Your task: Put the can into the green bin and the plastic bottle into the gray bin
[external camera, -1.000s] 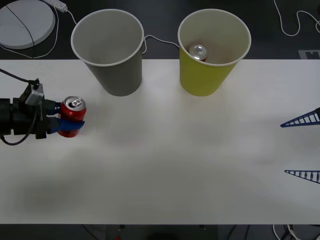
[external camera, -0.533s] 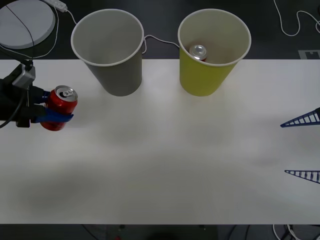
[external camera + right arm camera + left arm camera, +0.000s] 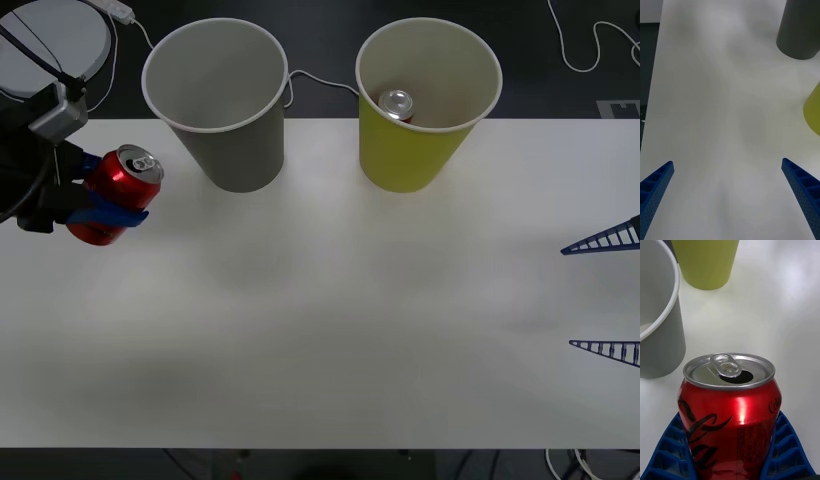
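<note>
A red can (image 3: 115, 192) with a silver top hangs tilted above the table's far left, with my left gripper (image 3: 100, 205) shut on it. In the left wrist view the can (image 3: 728, 408) sits between the blue fingers (image 3: 672, 450). The gray bin (image 3: 217, 100) stands just right of the held can. The green bin (image 3: 427, 100) stands farther right and holds another red can (image 3: 396, 104). My right gripper (image 3: 600, 295) is open over the table's right edge; its view shows the gray bin (image 3: 799, 30) and the green bin (image 3: 813, 110). The plastic bottle is out of view.
A round white disc (image 3: 50, 45) with a cable lies on the dark floor behind the table's far left corner. White cables (image 3: 585, 45) trail at the back right. The white table (image 3: 330, 320) stretches bare across the middle and front.
My left gripper has raised the held can higher above the table, tilting it. The right arm has stayed still.
</note>
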`<state>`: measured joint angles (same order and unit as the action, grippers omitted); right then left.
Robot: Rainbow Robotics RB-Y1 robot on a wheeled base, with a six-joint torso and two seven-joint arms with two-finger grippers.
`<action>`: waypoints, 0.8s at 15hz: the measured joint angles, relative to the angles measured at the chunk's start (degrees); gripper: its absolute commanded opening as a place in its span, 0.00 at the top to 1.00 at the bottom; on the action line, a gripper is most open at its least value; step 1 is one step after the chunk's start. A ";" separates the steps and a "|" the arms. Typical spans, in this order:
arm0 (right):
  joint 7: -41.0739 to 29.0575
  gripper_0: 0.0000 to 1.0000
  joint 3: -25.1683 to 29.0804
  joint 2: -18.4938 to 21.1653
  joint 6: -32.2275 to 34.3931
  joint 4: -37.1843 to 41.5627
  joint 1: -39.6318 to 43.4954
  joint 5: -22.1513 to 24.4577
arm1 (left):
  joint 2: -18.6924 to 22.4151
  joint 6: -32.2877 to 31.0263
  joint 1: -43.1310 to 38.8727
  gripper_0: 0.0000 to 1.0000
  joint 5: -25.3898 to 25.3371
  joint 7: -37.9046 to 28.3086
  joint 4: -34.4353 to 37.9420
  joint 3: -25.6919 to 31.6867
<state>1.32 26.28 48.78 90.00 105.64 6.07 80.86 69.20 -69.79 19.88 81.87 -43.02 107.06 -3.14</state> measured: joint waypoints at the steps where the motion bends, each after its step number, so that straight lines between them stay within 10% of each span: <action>1: 0.00 0.00 0.00 0.00 0.00 0.00 0.00 0.00 | 0.41 -1.16 1.17 1.00 0.35 -2.86 1.87 0.13; 6: 0.00 0.00 0.00 0.00 0.00 0.00 0.00 0.00 | 0.64 -5.68 13.88 1.00 2.72 -16.29 5.48 -5.11; 12: 0.00 0.00 0.00 0.00 0.00 0.00 0.00 0.00 | -0.94 -5.72 38.34 1.00 4.80 -26.50 0.33 -24.18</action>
<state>1.32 26.28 48.78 90.00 105.64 6.06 80.86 68.26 -75.52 58.23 86.66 -69.53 107.39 -27.32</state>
